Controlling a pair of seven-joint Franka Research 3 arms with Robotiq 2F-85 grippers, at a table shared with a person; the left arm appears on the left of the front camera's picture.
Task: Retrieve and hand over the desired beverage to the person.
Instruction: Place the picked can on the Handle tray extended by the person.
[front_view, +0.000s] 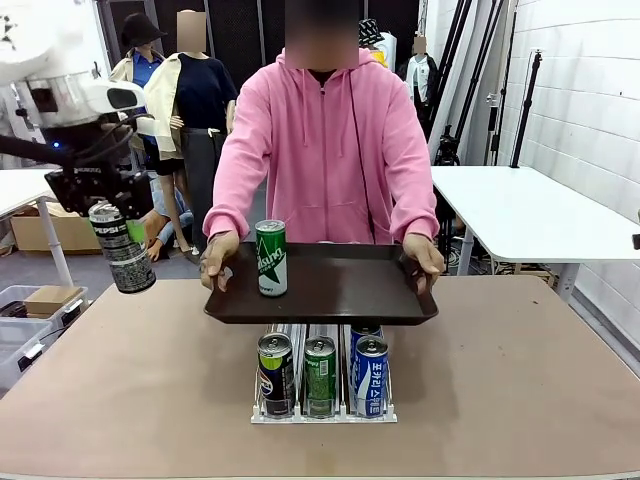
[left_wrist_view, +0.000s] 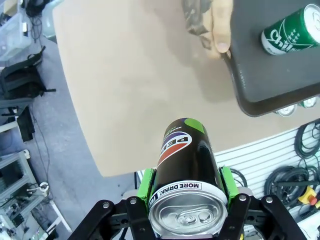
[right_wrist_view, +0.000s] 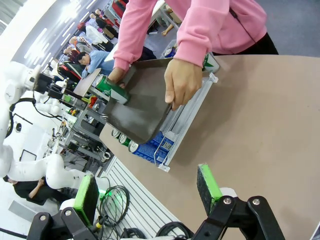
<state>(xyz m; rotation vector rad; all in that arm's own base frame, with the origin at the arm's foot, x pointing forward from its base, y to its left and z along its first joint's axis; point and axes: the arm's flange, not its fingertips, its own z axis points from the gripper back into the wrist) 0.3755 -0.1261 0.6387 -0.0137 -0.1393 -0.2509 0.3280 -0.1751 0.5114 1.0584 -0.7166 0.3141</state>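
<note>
A person (front_view: 325, 150) in a pink hooded sweatshirt stands across the table and holds a dark tray (front_view: 330, 290) with both hands above a can rack. A green can (front_view: 270, 258) stands upright on the tray's left part. High at the left, well above the table, my left gripper (front_view: 118, 225) is shut on a black Pepsi can (front_view: 122, 250), tilted a little; the green pads (left_wrist_view: 145, 182) clamp the can's (left_wrist_view: 187, 175) sides. My right gripper (right_wrist_view: 150, 192) is open, nothing between its fingers, over the table on the person's other side.
A clear rack (front_view: 322, 385) near the table's front edge holds a black Pepsi can (front_view: 276, 372), a green can (front_view: 320, 374) and blue cans (front_view: 371, 372). The brown tabletop (front_view: 520, 380) is bare to both sides. Another white table (front_view: 530, 210) stands at the back right.
</note>
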